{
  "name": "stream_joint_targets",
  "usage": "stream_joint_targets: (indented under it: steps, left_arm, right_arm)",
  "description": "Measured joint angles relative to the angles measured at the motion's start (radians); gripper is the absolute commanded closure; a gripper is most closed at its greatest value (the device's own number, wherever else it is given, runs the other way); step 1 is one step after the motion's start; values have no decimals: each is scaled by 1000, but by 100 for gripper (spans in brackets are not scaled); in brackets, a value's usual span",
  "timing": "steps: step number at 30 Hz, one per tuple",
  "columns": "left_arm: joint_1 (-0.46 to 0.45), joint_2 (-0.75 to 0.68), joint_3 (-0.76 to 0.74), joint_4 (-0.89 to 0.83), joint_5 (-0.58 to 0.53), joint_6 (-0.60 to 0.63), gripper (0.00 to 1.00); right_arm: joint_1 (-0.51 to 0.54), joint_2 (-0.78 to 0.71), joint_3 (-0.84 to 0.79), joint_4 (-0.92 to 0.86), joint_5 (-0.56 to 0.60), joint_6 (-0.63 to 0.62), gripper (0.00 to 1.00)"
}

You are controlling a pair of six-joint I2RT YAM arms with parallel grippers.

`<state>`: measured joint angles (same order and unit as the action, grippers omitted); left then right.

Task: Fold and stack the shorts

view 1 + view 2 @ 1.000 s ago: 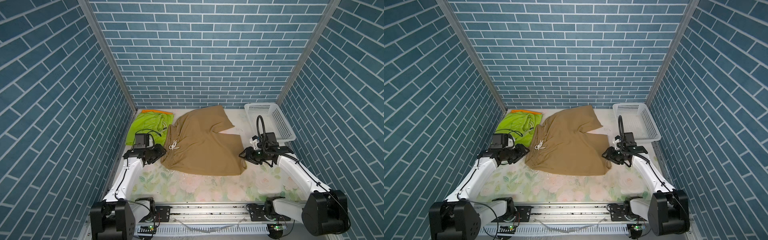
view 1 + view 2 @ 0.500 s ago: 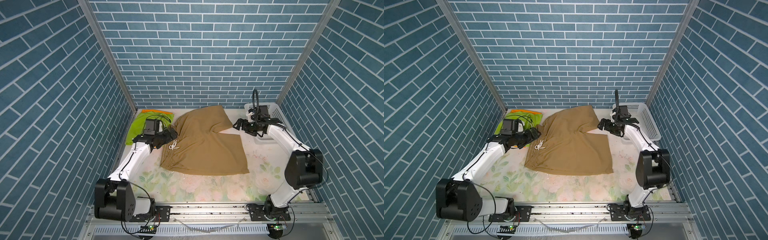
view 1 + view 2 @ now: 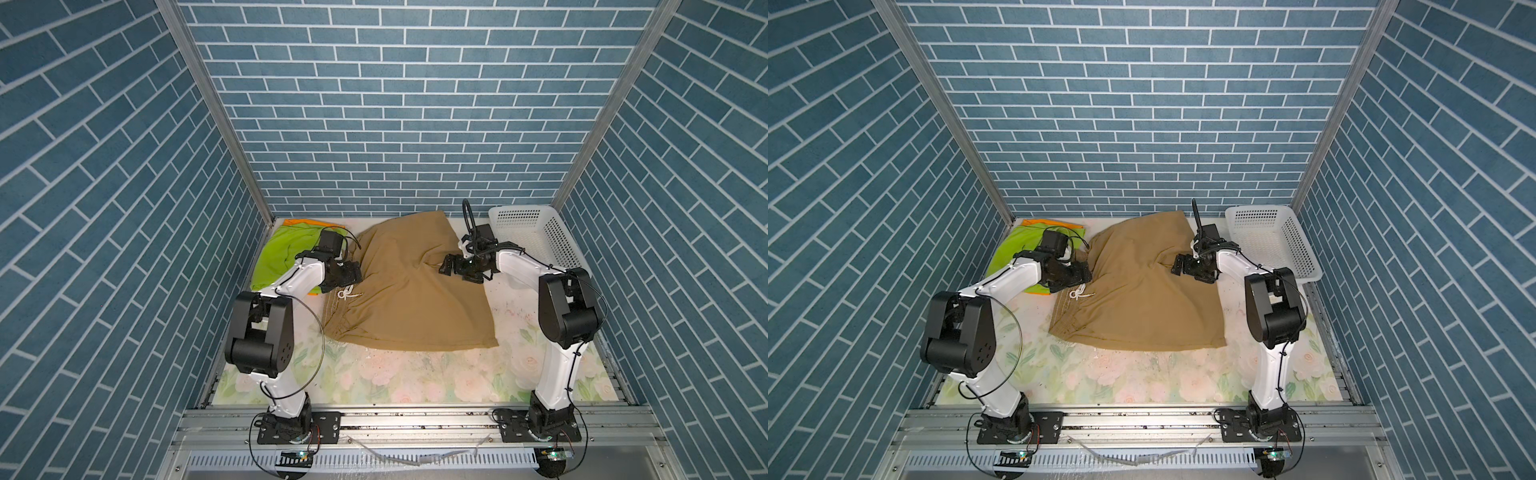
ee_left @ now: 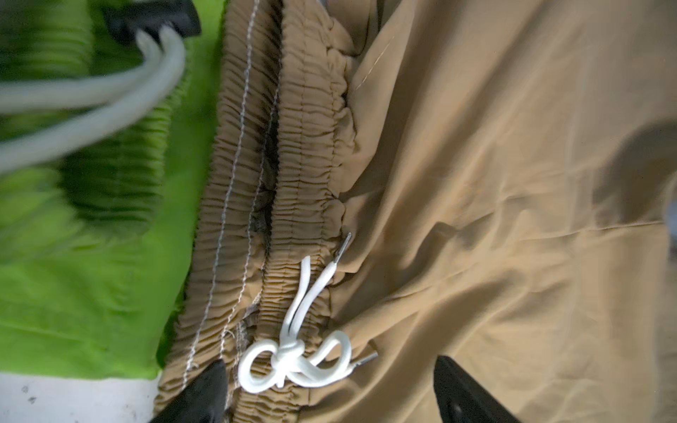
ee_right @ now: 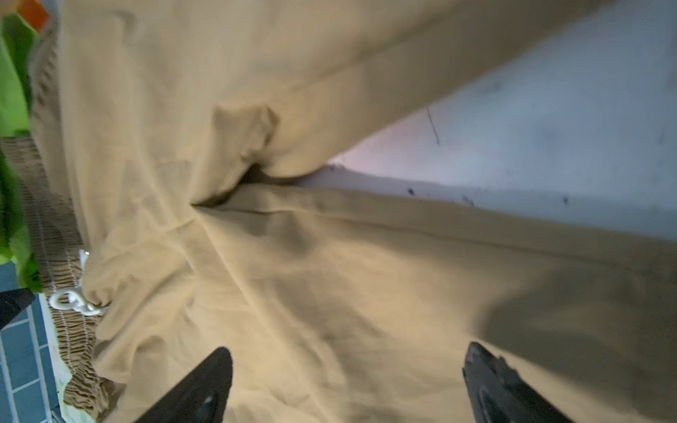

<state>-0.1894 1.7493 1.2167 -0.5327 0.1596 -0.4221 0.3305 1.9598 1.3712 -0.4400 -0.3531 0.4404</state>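
Note:
The tan-brown shorts (image 3: 407, 299) (image 3: 1142, 303) lie spread flat in mid-table, waistband to the left with a knotted white cord (image 4: 293, 359) (image 3: 348, 294). Lime green shorts (image 3: 276, 257) (image 3: 1011, 249) lie folded at the far left on top of the orange shorts (image 3: 297, 223) (image 3: 1034, 223), of which only an edge shows. My left gripper (image 3: 353, 276) (image 3: 1084, 275) (image 4: 328, 366) hangs open over the tan waistband beside the cord. My right gripper (image 3: 446, 266) (image 3: 1177, 266) (image 5: 348, 349) is open above the tan cloth near the crotch, holding nothing.
A white perforated basket (image 3: 536, 232) (image 3: 1271, 232) stands at the far right corner, just behind my right arm. Blue brick walls close in on three sides. The flowered table top (image 3: 415, 374) is bare in front of the tan shorts.
Both arms have reached from the near edges toward the far half of the table. The right gripper then swung from beside the basket leftward over the tan shorts. Both grippers opened wider.

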Motion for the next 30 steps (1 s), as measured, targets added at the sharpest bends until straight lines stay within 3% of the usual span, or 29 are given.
stream_joint_targets:
  steps: [7, 14, 21, 28, 30]
  left_arm:
    - [-38, 50, -5, -52, -31, 24, 26]
    - [-52, 80, -5, -118, -102, 42, 25]
    - [-52, 80, -14, -157, -143, 53, 27]
    - [-52, 80, -64, -174, -125, 66, 40]
    - [-51, 80, -66, -178, -115, 69, 50]
  right_arm:
    - [-4, -110, -176, 9, 9, 0, 1]
    - [-8, -216, -269, 39, 11, 0, 1]
    - [-13, -227, -340, 67, 10, 0, 1]
    - [-39, -264, -399, 103, 3, 0, 2]
    - [-45, -269, -405, 105, 2, 0, 1]
